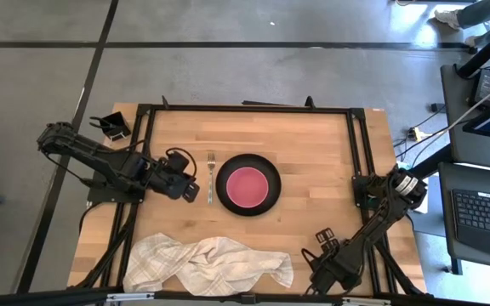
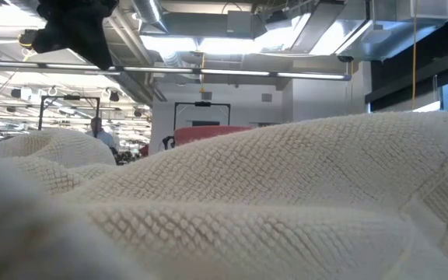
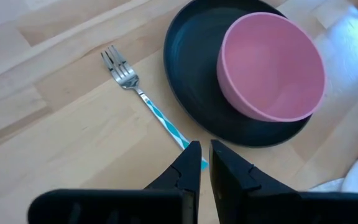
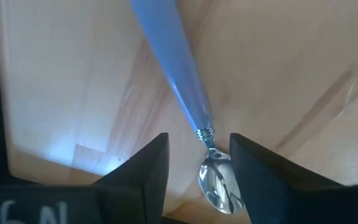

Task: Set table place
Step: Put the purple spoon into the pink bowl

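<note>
**One plate, one bowl, one fork, one spoon**

I see the black plate (image 1: 248, 184) mid-bench (image 1: 313, 144), with the pink bowl (image 1: 247, 184) inside it and the silver fork (image 1: 211, 172) just beside it. My left tool (image 3: 204, 163) sits clenched above the fork's handle end. My right tool (image 4: 197, 168) is released, straddling the spoon (image 4: 191, 118) near the bench's front corner. One white towel (image 1: 207, 262) blocks about the lower half of the low view.

Bright overhead lighting w/ glare on table (image 4: 55, 152); blurred cloth (image 2: 286, 202) foreground.
</note>
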